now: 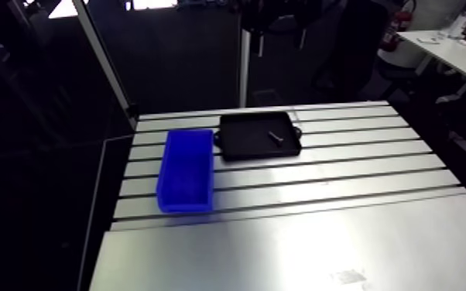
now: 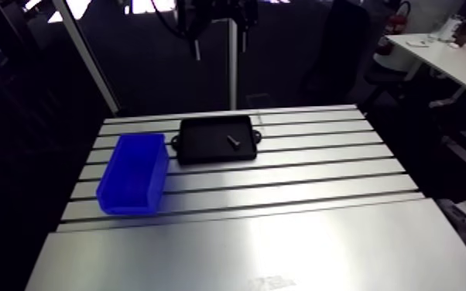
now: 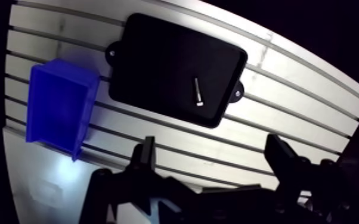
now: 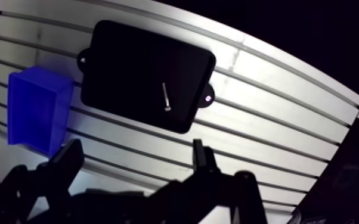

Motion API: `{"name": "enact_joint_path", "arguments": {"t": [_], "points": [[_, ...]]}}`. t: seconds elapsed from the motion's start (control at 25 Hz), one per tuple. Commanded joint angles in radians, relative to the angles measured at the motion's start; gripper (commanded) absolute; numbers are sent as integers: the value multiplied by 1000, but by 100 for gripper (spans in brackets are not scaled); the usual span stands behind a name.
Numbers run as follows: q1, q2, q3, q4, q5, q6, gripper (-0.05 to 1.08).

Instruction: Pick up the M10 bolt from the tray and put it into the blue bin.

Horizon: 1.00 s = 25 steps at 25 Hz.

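Lying in the tray (image 3: pixel 152 56), the M10 bolt (image 3: pixel 198 92) is seen well ahead of the gripper (image 3: pixel 212 146), which is held spread wide.

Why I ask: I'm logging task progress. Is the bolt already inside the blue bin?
No, the bolt lies on the floor of the black tray, which sits beside the blue bin on the table.

We see a bright blue rectangular plastic bin (image 1: pixel 183 203), one plain colour all over, and a matte black rectangular tray (image 1: pixel 244 143), equally plain. The small metal bolt (image 1: pixel 275 138) shows pale silver-grey against that black. The aluminium desk (image 1: pixel 321 178) is light silver, striped with long dark parallel slots, and the two-fingered tool (image 3: pixel 210 140) is black.
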Motion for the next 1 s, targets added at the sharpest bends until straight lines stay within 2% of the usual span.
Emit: {"name": "enact_joint_path", "arguments": {"t": [0.04, 0.56, 0.84, 0.92, 1.0], "points": [[-18, 1, 77, -117, 0, -108, 1], [-26, 43, 169, -235, 6, -155, 1], [-29, 61, 214, -275, 3, -192, 1], [-31, 72, 223, -285, 1, -192, 1], [-31, 81, 223, -285, 1, -192, 7]]}}
